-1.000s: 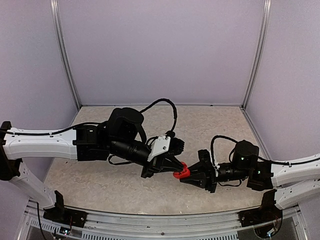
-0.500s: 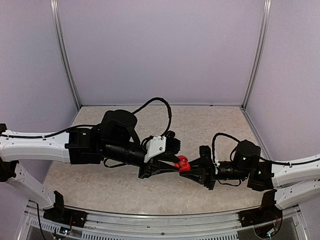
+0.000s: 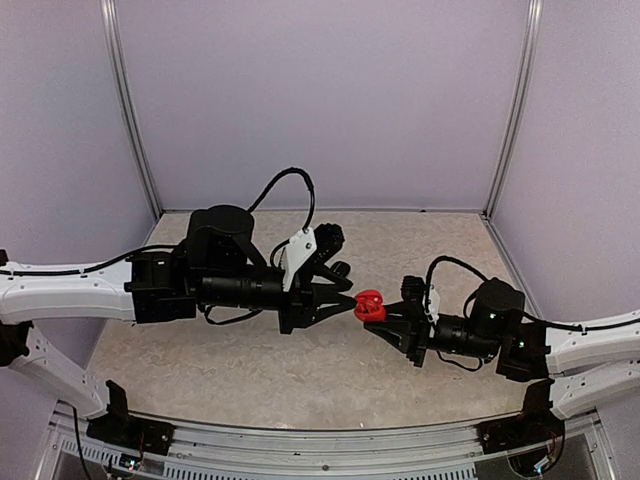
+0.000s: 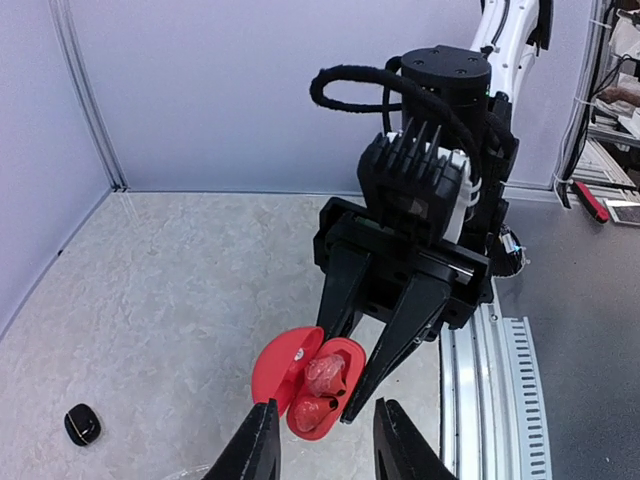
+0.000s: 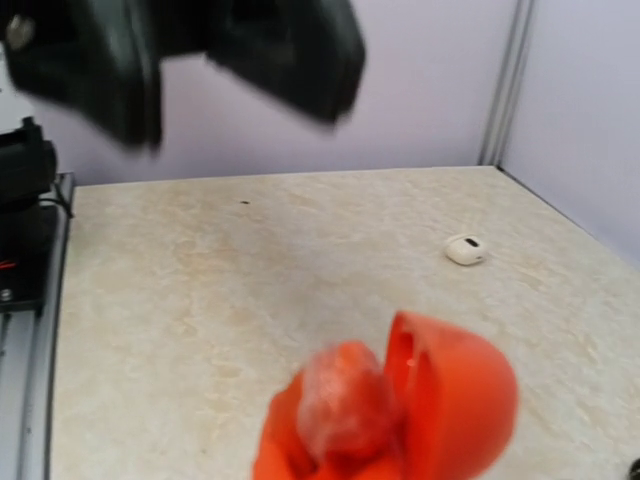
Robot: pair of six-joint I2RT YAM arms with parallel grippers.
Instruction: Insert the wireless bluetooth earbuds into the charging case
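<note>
Clamps the open red charging case (image 3: 369, 305) in the right gripper (image 3: 386, 318), red earbuds (image 4: 322, 380) seated inside; holds the left gripper (image 3: 350, 304) parted and empty, just beside the case.

Nothing legible shows in any view: the red charging case (image 4: 300, 385), the left arm (image 3: 70, 295) and the marbled worktop (image 3: 250, 360) carry no readable lettering, and the white item (image 5: 465, 249) at centre right is too small to read.
</note>
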